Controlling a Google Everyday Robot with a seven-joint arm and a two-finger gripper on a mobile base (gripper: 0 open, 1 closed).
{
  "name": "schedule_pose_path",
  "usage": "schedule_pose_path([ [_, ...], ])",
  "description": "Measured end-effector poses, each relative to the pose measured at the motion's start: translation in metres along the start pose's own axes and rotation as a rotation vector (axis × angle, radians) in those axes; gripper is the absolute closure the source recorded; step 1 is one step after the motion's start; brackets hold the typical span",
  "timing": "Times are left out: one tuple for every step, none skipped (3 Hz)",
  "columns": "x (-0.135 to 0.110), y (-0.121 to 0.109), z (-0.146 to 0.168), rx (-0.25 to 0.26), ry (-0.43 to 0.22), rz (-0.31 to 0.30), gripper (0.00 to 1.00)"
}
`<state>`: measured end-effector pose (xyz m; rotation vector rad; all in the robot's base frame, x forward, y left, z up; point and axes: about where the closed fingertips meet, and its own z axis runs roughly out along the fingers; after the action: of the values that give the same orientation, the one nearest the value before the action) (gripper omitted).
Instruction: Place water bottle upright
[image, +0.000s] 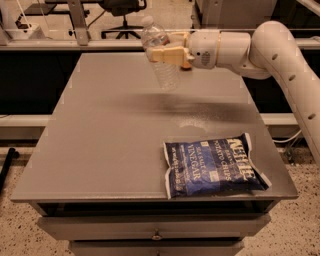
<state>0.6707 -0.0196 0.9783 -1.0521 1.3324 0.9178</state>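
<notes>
While the white arm (280, 55) is reaching in from the right side of the room, the gripper (157, 53) is hanging in the air above the far half of the grey table (100, 150). Its tan fingers (170, 54) are pinching the water bottle (166, 76) from both sides, just below the shoulder of the bottle. The bottle is clear and ribbed, and it is standing nearly upright in the grip, leaning only a little, with its white cap (147, 21) pointing up and slightly to the left as I am looking at it. Its lower body is hanging free beneath the fingers, and its base seems to be floating off the tabletop rather than resting on it. A soft dark shadow is spreading across the grey surface just under and beside it. I cannot make out the label from where I am standing.

Closer to me, a dark blue bag of chips (212, 167) with white lettering is lying flat near the front right corner of the table, well apart from the bottle and the gripper. Below the tabletop, a drawer front with a small knob (156, 235) is facing me. Behind the table, an office chair (122, 7) is standing on the speckled floor.
</notes>
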Motion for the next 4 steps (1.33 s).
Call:
schedule_pose_path([
  [0.005, -0.005, -0.012, -0.013, -0.089, 0.003, 1.00],
  [0.012, -0.008, -0.023, -0.033, -0.147, 0.008, 1.00],
  [0.022, -0.006, -0.033, -0.058, -0.208, 0.023, 1.00],
  [0.030, -0.004, -0.041, -0.082, -0.265, 0.040, 0.84],
])
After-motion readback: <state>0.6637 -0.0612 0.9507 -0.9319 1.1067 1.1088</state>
